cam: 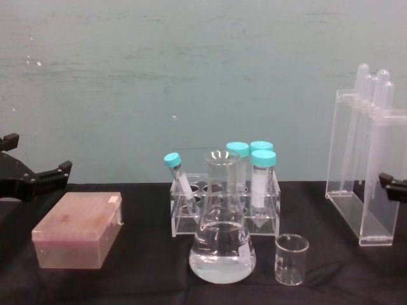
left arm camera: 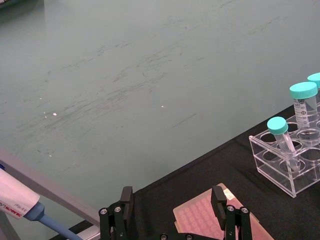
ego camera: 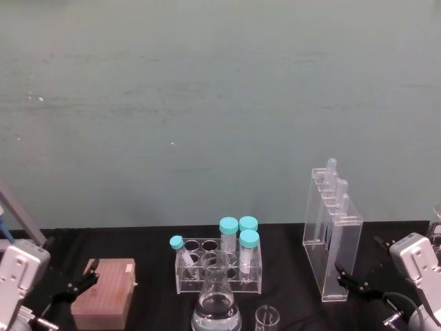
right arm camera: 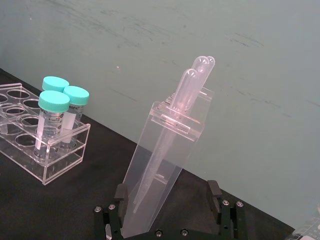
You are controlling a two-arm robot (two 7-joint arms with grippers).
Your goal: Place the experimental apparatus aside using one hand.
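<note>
Your right gripper sits low at the worktop's right edge, against the front end of the stand. Its fingers are spread wide and hold nothing. In the right wrist view the foot of the stand lies between them, closer to one finger than the other; you cannot tell whether either finger touches it. The stand is upright by the right edge, with long clear tubes poking out of its top.

The flask, holding some clear liquid, stands at the middle of the front edge. The beaker is just beside it on the right, apart from it and empty. Right behind the flask is a clear rack with four teal-capped tubes, one of them tilted.

Your left gripper hangs by the left edge with its fingers open and empty. It points at a pink tip box that rests near the front left corner. From the chest, this gripper shows above and left of the box.
</note>
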